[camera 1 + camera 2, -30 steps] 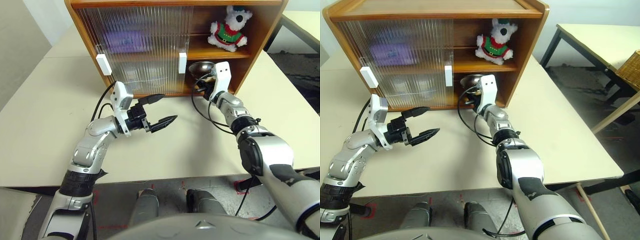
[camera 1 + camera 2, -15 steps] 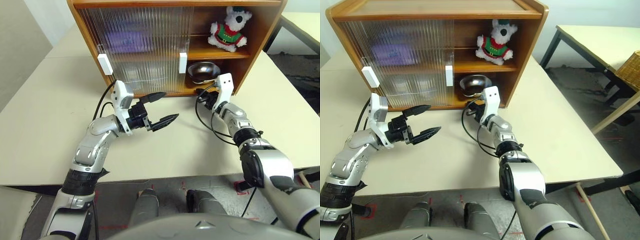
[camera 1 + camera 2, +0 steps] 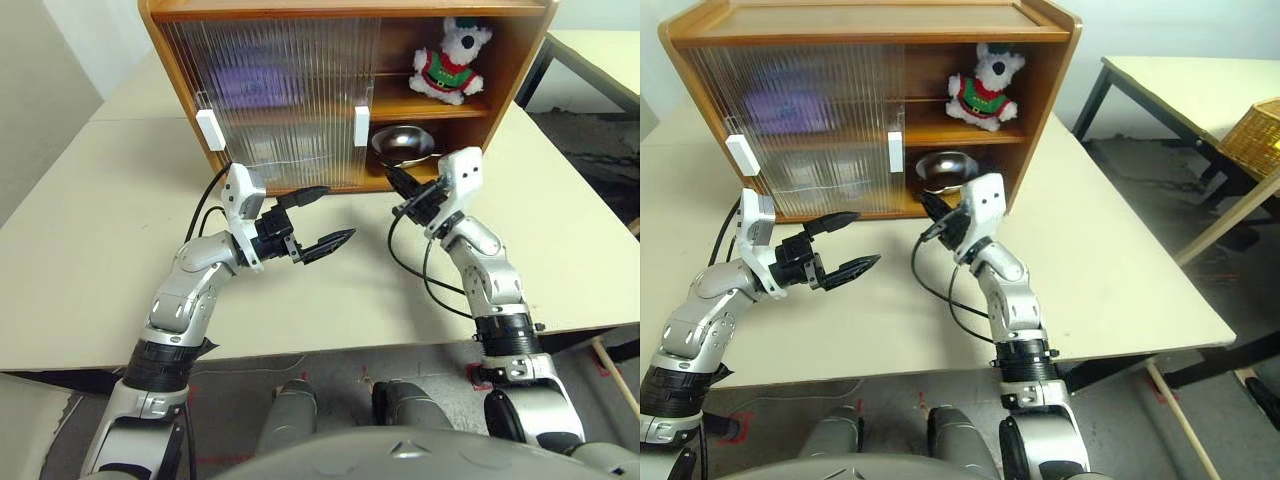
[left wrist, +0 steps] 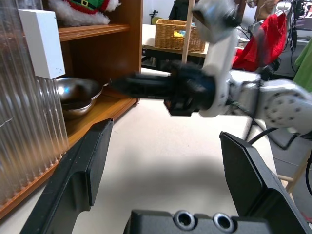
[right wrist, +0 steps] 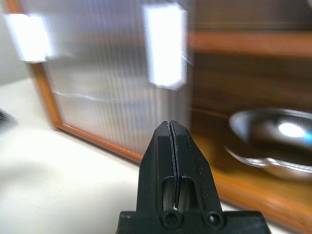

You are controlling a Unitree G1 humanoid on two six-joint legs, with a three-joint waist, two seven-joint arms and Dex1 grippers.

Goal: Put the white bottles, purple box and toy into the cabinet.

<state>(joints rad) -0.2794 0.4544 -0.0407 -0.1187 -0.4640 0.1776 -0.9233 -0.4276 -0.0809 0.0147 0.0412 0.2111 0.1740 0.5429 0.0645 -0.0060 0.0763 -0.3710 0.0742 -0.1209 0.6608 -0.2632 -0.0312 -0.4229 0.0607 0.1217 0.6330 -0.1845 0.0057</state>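
Observation:
The cabinet [image 3: 522, 62] stands at the back of the table, its ribbed doors shut over the left and middle and its right bay uncovered. The toy [image 3: 447, 60] sits on the upper shelf of that bay. A purple blur behind the ribbed door on the upper shelf is the purple box [image 3: 248, 88]. The white bottles are hidden. My right gripper [image 3: 393, 178] is shut and empty, just in front of the lower shelf and pointing at it. In front of the doors my left gripper [image 3: 340, 212] hovers open over the table, holding nothing.
A shiny steel bowl [image 3: 403, 143] lies on the lower shelf of the uncovered bay. White handles [image 3: 210, 129] [image 3: 362, 125] stick out from the doors. A second table and a wicker basket [image 3: 1255, 135] stand off to the right.
My right gripper has drawn back from the bowl in the lower shelf, toward me and upward, still shut. The left gripper has stayed in place, open.

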